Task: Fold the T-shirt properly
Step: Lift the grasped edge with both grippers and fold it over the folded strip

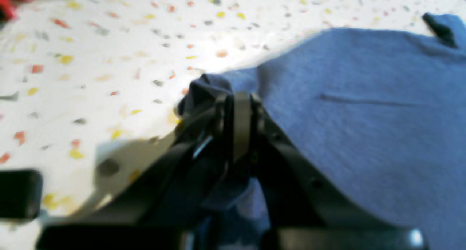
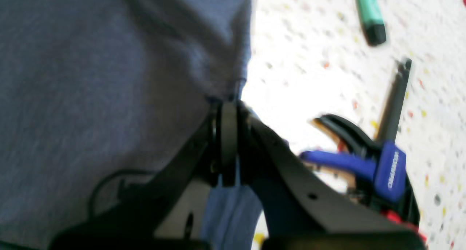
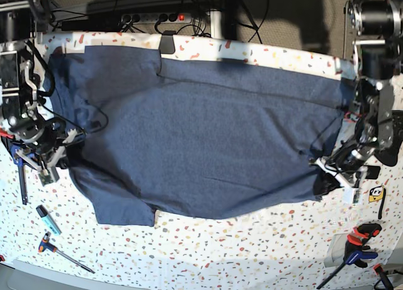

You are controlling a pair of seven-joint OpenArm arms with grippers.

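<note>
Two grippers are gripping opposite edges of the large slate-blue heathered cotton T-shirt (image 3: pixel 201 145), which is lying spread, plain side up, across the white speckled terrazzo-pattern table (image 3: pixel 252 252). No lettering is showing on the shirt in any view.

Left gripper (image 1: pixel 241 108): the black jaws are pressing together on a bunched fold of the shirt's edge; in the base view this arm is working at the right side of the cloth (image 3: pixel 330 170). Right gripper (image 2: pixel 227 115): the jaws are closing narrowly on the shoulder end at the shirt's edge, at the left side in the base view (image 3: pixel 53 142). Both wrist views are blurred, so the depth of cloth captured between the pads is probably shallow, but this cannot be confirmed.

Step in hand, as judged: the shirt is still being spread and straightened. Both edges are pinched, and most of the garment is resting flat on the table, with one short sleeve (image 3: pixel 123 208) lying toward the near side.

Next move, as judged: both arms should be drawing the gripped edges apart to stretch the shirt flat, with the right gripper then letting go. Uneven travel risks skewing the cloth or pulling it from a pinch.

Nearby items to avoid: a blue-and-black bar clamp (image 2: pixel 386 170) just beside the right gripper and a green marker pen (image 2: pixel 369 15) farther off on the table.
</note>
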